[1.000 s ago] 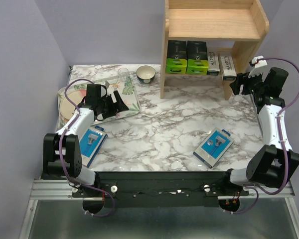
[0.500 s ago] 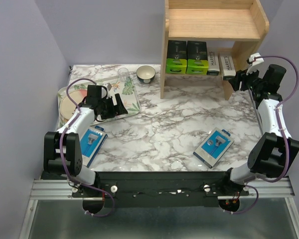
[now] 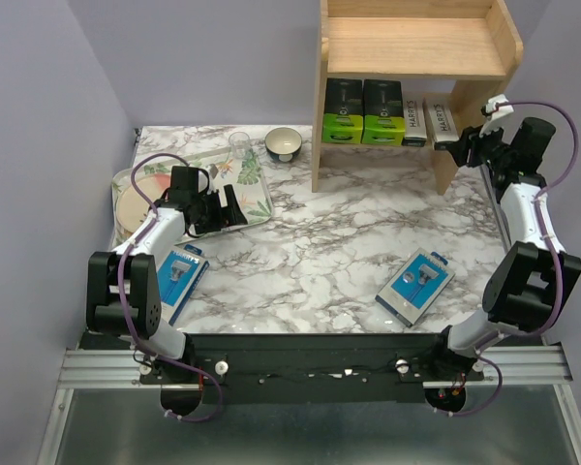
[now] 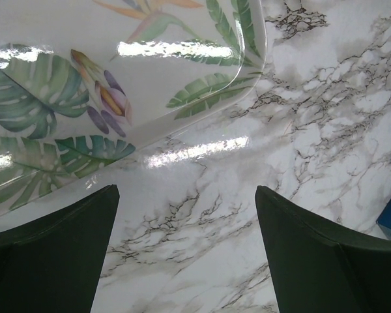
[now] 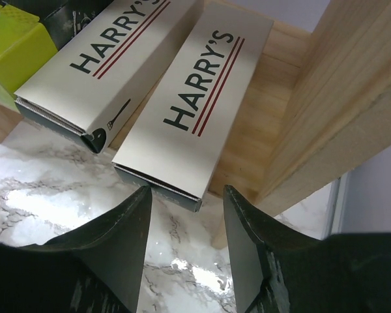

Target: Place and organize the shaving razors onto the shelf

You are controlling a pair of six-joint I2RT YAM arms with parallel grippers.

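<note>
right gripper [image 5: 186,195], jaws half apart and empty, faces the slim white "harry's" box [image 5: 194,111] on the light-wood shelf [image 5: 339,104] lower tier; a skewed push could jam it. left gripper [image 4: 186,208] gapes wide, empty.

the table [image 3: 349,223] is showing a polished marble-pattern top, smooth and throwing back bright glare. the floral tray [image 4: 117,72] is gleaming too, with a slick, glossy surface. the shelf [image 5: 339,98] is showing pale bare wood with a fine grain, matt. the two white harry's boxes [image 5: 195,91] are looking like smooth matt card with dull grey ends. the black boxes with lime-green ends [image 3: 382,107] are reading as printed card. the fingers [image 5: 111,254] of the right gripper [image 5: 187,195] are looking like dark matt plastic, slightly grainy.
</note>
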